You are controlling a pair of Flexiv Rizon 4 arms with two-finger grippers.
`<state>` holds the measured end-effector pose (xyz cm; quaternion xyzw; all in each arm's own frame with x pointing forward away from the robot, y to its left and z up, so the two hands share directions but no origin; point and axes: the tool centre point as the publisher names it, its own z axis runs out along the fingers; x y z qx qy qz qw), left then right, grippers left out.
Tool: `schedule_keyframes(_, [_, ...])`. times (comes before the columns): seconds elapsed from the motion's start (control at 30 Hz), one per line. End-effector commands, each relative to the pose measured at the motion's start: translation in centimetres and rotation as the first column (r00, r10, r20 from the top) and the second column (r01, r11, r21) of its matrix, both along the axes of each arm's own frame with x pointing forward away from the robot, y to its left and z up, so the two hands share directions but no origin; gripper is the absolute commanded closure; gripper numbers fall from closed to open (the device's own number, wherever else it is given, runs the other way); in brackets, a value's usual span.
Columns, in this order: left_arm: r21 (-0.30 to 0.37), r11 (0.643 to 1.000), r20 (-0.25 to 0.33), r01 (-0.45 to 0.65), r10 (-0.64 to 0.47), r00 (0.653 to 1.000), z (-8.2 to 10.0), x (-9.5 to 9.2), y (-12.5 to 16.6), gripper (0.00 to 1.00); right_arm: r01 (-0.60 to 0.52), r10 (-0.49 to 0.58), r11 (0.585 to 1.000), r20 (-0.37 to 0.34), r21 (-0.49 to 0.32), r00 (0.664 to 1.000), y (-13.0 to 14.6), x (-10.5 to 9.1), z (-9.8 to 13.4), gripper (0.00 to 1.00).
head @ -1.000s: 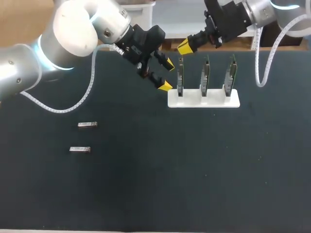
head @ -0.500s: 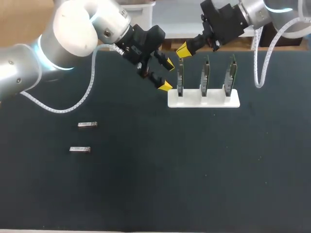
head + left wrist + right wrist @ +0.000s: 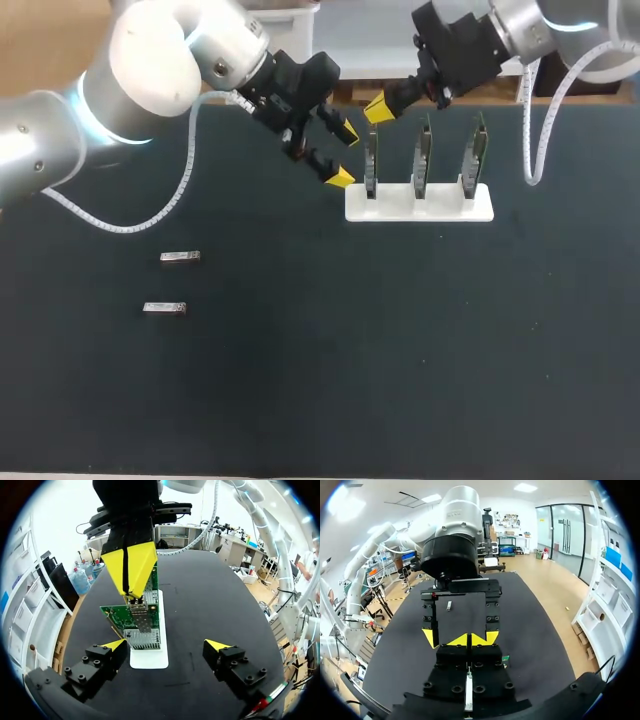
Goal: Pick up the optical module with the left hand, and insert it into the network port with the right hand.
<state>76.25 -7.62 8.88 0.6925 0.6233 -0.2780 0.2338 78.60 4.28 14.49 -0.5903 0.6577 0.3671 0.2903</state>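
Two silver optical modules lie on the dark mat at the left, far from both grippers. At the back, a white stand holds three upright green circuit boards. My left gripper hangs open just left of the leftmost board, with nothing between its fingers. My right gripper is shut, its yellow tips just above that board's top edge. In the left wrist view the open left gripper faces the board and its metal port cage, with the shut right gripper over them.
The other two boards stand to the right on the same stand. A white cable from my left arm trails over the mat. The right wrist view shows my left arm's wrist straight ahead of the shut right gripper.
My right gripper has shifted slightly left and down toward the top of the leftmost board. The left arm and the two modules have not moved.
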Motion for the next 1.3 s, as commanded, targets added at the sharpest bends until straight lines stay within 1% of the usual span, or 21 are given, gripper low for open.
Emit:
schedule_keyframes(0.03, [0.002, 1.000, 0.001, -0.001, 0.001, 1.000, 0.0, -0.1, 0.0, 0.00, 0.003, -0.003, 1.000, -0.001, -0.004, 1.000, 0.1, 0.1, -0.2, 1.00])
schedule_keyframes(0.97, [0.002, 1.000, 0.001, -0.001, 0.001, 1.000, 0.0, -0.1, 0.0, 0.00, 0.008, -0.010, 1.000, -0.052, -0.027, 0.999, 0.0, 0.0, -2.0, 1.00])
schedule_keyframes(1.13, [0.002, 1.000, 0.001, -0.001, 0.001, 1.000, 0.0, -0.1, 0.0, 0.00, 0.013, -0.013, 1.000, -0.040, -0.008, 0.999, 0.0, -0.2, -1.3, 1.00])
schedule_keyframes(1.3, [0.002, 1.000, 0.001, -0.001, 0.001, 1.000, 0.0, -0.1, 0.0, 0.00, 0.015, -0.015, 0.999, -0.001, 0.032, 1.000, -0.3, -0.4, 0.8, 1.00])
